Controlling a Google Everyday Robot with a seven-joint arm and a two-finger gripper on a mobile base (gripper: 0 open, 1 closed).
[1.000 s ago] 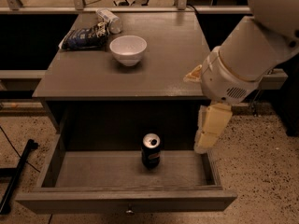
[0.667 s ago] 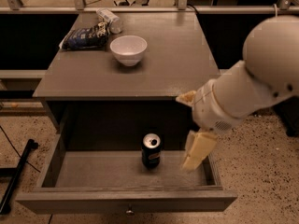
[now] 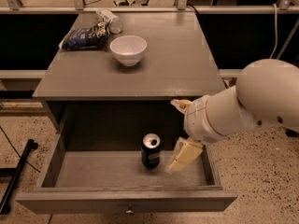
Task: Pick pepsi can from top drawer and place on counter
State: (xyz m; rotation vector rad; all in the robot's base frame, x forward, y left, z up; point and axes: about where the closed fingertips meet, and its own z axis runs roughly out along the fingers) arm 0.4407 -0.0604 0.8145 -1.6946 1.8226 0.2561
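Cream pincer (image 3: 172, 135) has dropped into the top drawer (image 3: 126, 200) beside the pepsi can (image 3: 151, 150), spread apart, holding nothing.

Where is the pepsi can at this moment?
The pepsi can stands upright near the middle of the open top drawer, below the counter's front edge. The gripper is just to its right in the camera view.

Even overhead light left a soft sheen on the counter (image 3: 177, 64). The top drawer (image 3: 93, 171) lay in dimmer shade beneath it, where the gripper (image 3: 181, 156) hung just beside the pepsi can (image 3: 151, 152), whose silver lid caught a small glint
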